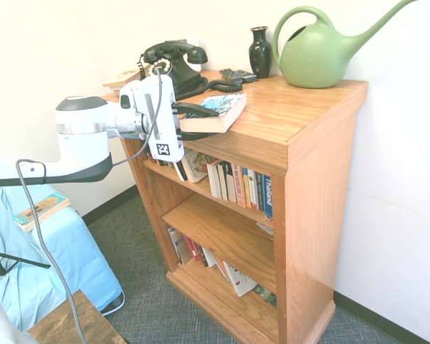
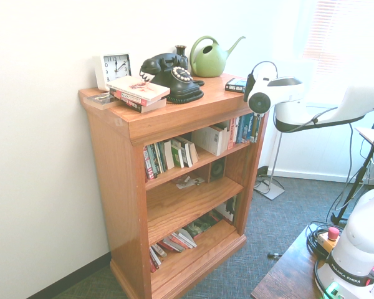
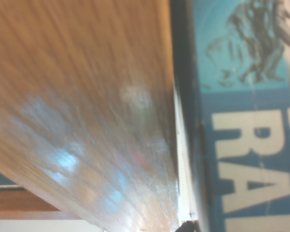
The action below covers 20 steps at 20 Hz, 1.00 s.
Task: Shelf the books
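Observation:
A thick blue-covered book [image 1: 223, 106] lies flat on the top of the oak shelf [image 1: 301, 107], its near end hanging over the front edge. My gripper [image 1: 199, 122] reaches in from the left. One dark finger [image 1: 195, 110] lies on the cover, the other is under the overhanging end, and the gripper is shut on the book. In the wrist view the cover [image 3: 246, 121] shows large white letters beside the wood top [image 3: 87, 96]. The second exterior view shows the same book [image 2: 237, 85] just behind my wrist. More books [image 1: 244, 188] stand in the upper tier.
A black telephone [image 1: 173, 64], a dark vase [image 1: 260, 51], a green watering can [image 1: 315, 54] and a remote [image 1: 236, 74] sit on the shelf top. A clock [image 2: 114, 67] and stacked books [image 2: 137, 93] are at its other end. A blue-covered seat [image 1: 50, 265] is left of the shelf.

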Each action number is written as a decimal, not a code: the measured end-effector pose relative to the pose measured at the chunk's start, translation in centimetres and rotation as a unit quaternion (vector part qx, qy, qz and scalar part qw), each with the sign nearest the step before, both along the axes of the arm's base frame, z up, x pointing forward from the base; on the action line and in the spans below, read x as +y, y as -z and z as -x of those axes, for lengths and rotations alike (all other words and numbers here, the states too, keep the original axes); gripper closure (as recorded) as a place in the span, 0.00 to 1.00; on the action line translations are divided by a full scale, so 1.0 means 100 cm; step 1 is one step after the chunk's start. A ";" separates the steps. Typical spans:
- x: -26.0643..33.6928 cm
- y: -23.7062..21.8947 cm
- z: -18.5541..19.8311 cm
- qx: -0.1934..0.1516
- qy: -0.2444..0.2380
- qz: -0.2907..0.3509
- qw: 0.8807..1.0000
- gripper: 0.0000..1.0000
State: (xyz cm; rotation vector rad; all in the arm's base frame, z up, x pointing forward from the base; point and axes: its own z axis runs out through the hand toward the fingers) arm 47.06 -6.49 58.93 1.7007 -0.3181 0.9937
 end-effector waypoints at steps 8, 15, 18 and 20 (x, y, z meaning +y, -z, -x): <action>-0.001 0.002 0.001 -0.004 0.005 -0.013 1.000 1.00; -0.014 -0.076 0.068 -0.060 0.050 -0.177 0.981 1.00; -0.007 -0.092 0.124 -0.066 0.060 -0.256 0.962 1.00; 0.001 -0.086 0.155 -0.064 0.064 -0.300 0.950 1.00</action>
